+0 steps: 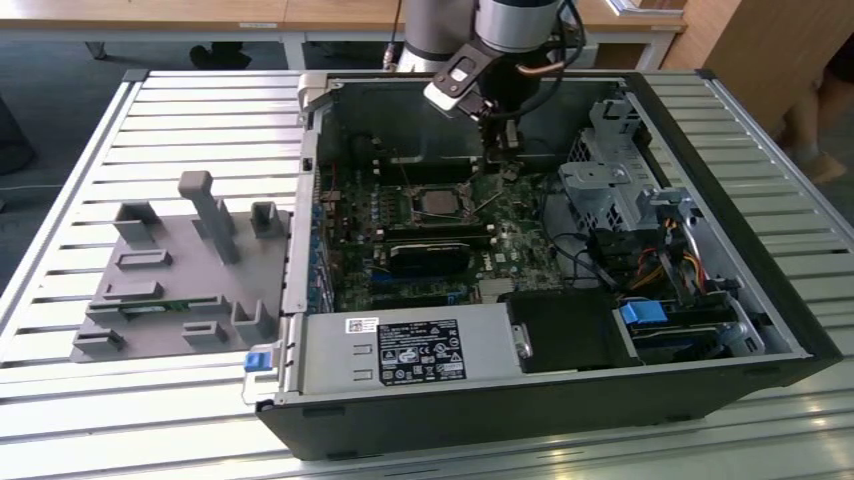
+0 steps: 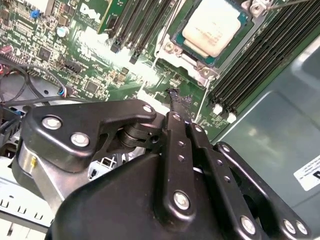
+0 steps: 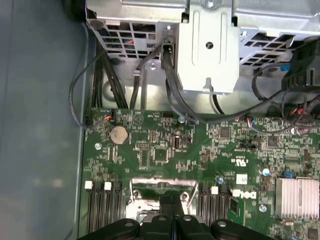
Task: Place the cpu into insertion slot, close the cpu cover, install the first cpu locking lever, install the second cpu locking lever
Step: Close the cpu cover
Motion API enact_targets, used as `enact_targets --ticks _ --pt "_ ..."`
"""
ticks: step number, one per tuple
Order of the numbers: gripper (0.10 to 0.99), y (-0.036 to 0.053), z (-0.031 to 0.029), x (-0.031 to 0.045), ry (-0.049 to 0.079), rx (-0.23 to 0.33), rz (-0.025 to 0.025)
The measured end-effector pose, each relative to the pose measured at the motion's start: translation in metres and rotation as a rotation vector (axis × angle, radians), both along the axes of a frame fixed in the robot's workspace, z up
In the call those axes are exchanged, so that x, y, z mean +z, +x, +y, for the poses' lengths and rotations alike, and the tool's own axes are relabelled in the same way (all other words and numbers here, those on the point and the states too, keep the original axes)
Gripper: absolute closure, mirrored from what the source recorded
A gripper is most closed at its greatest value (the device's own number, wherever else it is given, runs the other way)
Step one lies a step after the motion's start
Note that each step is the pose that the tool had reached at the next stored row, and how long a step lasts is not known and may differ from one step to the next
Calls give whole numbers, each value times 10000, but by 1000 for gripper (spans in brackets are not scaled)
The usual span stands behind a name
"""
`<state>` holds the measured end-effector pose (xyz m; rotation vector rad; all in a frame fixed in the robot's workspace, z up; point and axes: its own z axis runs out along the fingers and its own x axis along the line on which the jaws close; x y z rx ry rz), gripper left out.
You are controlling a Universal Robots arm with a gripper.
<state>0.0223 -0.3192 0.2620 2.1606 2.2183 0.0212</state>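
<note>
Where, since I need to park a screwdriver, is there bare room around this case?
Bare slatted table at the exterior view's right of the case, and in front of the grey fixture. Crowded: the board around the cpu, by the gripper, and the cabled drive bay.

The claw (image 3: 172, 202) hides much of the insertion slot (image 3: 150, 185) in the first wrist view, perhaps its whole centre.

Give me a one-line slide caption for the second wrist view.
Shut end effector poised over the green motherboard, just beside the seated cpu.
</note>
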Motion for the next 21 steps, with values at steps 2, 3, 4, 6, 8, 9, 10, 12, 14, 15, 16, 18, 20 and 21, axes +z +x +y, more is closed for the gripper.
enact_targets --ticks 2,3,4,6,8,9,10,12,14,15,16,18,20,21 --pt "980 24 3 -4 -2 1 0" --pt "980 34 5 -6 0 1 0" --pt "980 44 8 -8 1 1 -1" --pt "980 60 14 -10 -2 1 1" --pt "980 77 18 -13 -7 -1 0" --pt "980 86 20 -15 -10 -2 0" --pt "980 96 23 -17 -11 -3 0" --pt "980 114 29 -21 -13 -3 0" --pt "980 136 41 -25 -17 -3 1" --pt "980 147 47 -27 -20 -2 1" --pt "980 157 51 -29 -20 -3 0" --pt "980 176 56 -33 -19 -3 -1" --pt "980 198 61 -35 -25 -4 0" --pt "980 208 62 -36 -29 -5 1"
